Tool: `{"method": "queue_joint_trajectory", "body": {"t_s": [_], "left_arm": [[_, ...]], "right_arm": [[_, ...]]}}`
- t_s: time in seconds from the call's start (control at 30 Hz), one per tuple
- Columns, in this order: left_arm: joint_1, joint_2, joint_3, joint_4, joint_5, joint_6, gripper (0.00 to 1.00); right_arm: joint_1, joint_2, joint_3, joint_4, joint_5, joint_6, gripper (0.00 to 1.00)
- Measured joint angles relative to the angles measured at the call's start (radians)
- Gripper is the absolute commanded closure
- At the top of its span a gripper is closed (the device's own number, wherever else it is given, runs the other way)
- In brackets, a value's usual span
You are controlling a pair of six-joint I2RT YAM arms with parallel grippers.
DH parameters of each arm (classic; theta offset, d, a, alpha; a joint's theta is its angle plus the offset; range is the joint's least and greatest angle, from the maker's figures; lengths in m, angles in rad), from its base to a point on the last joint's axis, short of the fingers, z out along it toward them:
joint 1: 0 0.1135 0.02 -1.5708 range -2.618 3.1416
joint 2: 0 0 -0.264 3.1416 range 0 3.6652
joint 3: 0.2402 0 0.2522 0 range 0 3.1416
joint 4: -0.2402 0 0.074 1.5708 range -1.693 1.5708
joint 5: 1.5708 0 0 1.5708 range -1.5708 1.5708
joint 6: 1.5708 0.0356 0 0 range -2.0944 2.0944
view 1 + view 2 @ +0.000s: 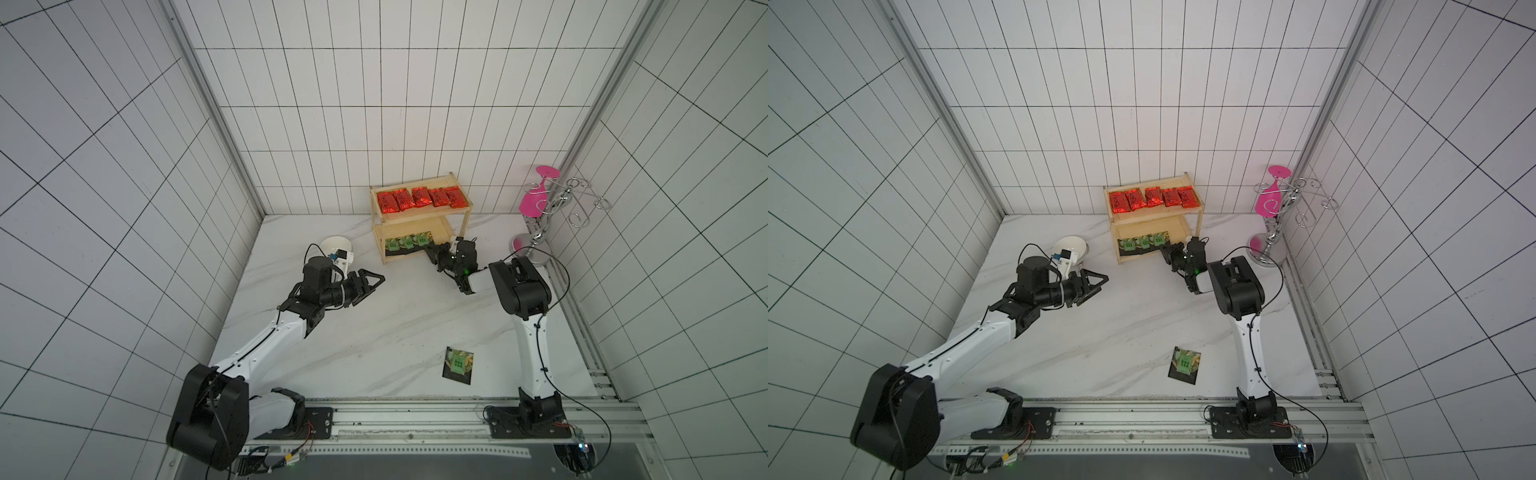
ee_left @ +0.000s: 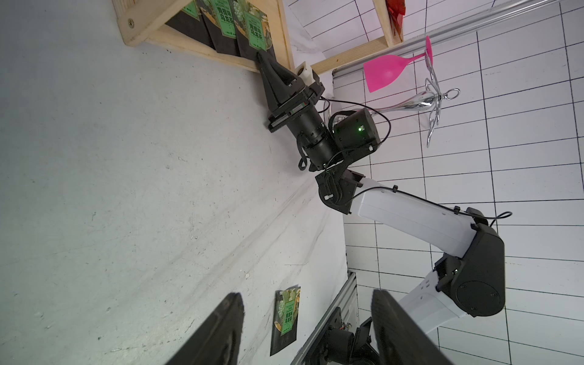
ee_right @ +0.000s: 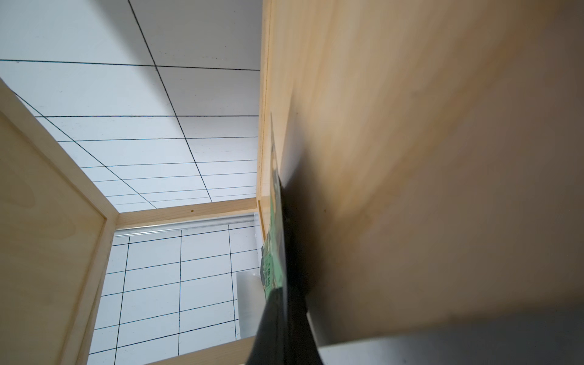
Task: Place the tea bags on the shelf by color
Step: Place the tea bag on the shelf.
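Black, the last loose tea bag [image 1: 458, 365] lies on the surface [image 1: 365, 332] well out from the shelf [image 1: 434, 226] front, long axis roughly toward it, nearer the right arm [image 1: 530, 328]. Right jaws are shut on another bag [image 2: 252, 34] at its lower tier; left jaws, half-open, hold nothing.

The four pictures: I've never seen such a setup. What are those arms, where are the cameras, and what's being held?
Two robot arms stand at a marble table. Two pictures look down from overhead; the other two come from cameras on the arms' wrists. The wooden shelf has five red tea bags on top. The right claw is shut on a black tea bag on the lower board, beside two more. The left claw hangs open and empty. One loose black tea bag lies on the table.
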Motion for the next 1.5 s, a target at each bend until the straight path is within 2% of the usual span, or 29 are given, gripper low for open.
{"method": "queue_joint_trajectory", "body": {"t_s": [0.3, 0.4, 0.57, 0.63, 0.7, 0.9, 1.07, 1.33, 1.5], "left_arm": [[0.0, -0.01, -0.001, -0.001, 0.0, 0.003, 0.32], [0.0, -0.01, -0.001, -0.003, 0.0, 0.005, 0.32], [0.0, -0.017, -0.001, -0.004, 0.0, 0.007, 0.32], [0.0, -0.021, -0.001, -0.004, 0.0, 0.007, 0.32], [0.0, -0.021, -0.001, -0.004, 0.0, 0.007, 0.32], [0.0, -0.021, -0.004, -0.003, 0.0, 0.007, 0.32], [0.0, -0.024, -0.01, -0.003, 0.0, 0.006, 0.32], [0.0, -0.026, -0.013, -0.002, 0.0, 0.006, 0.33], [0.0, -0.033, -0.013, -0.003, -0.001, 0.008, 0.33]], "right_arm": [[0.0, -0.015, 0.013, -0.028, -0.002, 0.026, 0.7], [0.0, -0.06, 0.013, -0.123, 0.002, -0.006, 0.63], [0.0, -0.145, 0.026, -0.356, 0.012, -0.105, 0.61], [-0.001, -0.156, 0.055, -0.445, 0.013, -0.142, 0.63], [-0.001, -0.158, 0.084, -0.52, 0.013, -0.171, 0.71], [-0.001, -0.159, 0.146, -0.766, 0.044, -0.256, 0.76], [0.0, -0.182, 0.209, -0.954, 0.113, -0.367, 0.71], [0.009, -0.224, 0.271, -1.041, 0.185, -0.475, 0.8], [0.019, -0.229, 0.269, -1.045, 0.186, -0.52, 0.8]]}}
